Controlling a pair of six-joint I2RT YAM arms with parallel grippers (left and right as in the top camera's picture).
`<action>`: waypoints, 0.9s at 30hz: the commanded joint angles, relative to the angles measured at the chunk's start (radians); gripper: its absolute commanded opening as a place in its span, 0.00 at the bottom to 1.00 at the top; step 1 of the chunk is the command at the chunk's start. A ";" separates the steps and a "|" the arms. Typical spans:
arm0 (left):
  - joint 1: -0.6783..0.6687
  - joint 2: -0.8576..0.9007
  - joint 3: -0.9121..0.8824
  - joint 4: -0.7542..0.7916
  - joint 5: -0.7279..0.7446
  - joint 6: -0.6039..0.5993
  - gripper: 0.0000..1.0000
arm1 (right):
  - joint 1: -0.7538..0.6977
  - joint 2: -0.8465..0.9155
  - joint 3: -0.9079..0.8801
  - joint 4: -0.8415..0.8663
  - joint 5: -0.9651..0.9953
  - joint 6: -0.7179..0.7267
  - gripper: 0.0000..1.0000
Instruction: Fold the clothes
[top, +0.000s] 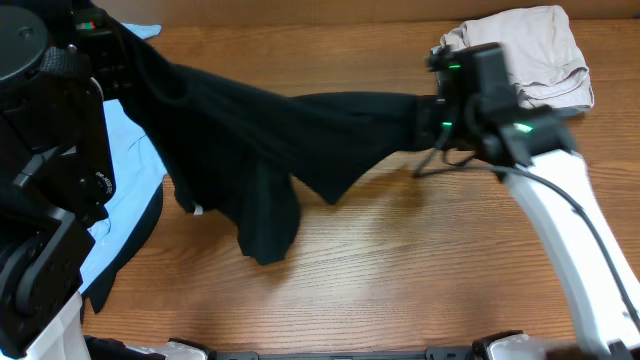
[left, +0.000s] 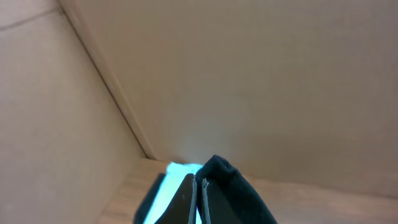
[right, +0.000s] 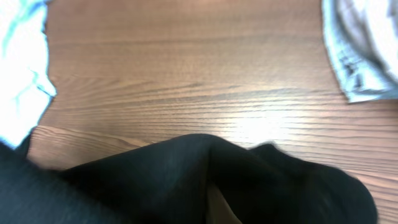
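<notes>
Overhead, the left gripper (left: 199, 186) (pinched tight) holds the black shirt (top: 270, 140) near the back left corner of the bench (top: 420, 260). The black shirt hangs across to the right gripper (top: 432, 112), clamped on its other end. Pull too hard and it may slip out.

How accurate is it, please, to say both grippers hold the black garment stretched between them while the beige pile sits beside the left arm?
The side is wrong: the overhead view shows the beige pile beside the right arm. The left gripper and right gripper hold the black garment stretched between them.
</notes>
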 joint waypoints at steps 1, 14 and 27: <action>0.005 -0.005 0.017 0.018 -0.063 0.055 0.04 | -0.038 -0.057 0.017 -0.047 -0.048 -0.097 0.05; 0.005 0.069 0.012 -0.119 0.154 0.049 0.04 | -0.050 -0.027 0.014 -0.269 -0.041 -0.148 0.05; 0.004 0.404 0.012 -0.216 0.293 0.018 0.04 | -0.090 0.245 0.014 -0.121 0.048 -0.225 0.05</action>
